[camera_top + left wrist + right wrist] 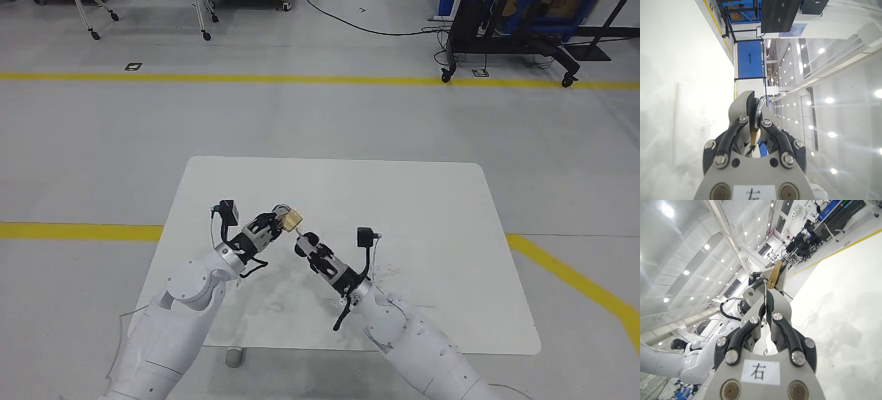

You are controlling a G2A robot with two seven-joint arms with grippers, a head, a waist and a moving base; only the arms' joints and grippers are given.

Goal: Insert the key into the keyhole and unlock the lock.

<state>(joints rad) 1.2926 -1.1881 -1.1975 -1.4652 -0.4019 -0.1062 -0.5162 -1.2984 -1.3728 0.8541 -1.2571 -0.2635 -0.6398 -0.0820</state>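
For insertion, left gripper pinches lock above table, keyhole turned toward right gripper, which pinches key, tip just beside it.

I see bright, even light from rows of ceiling lamps; they flare into starbursts in the left wrist view. The white worktop glares, nearly washed out. Both wrist views bow strongly at their edges.
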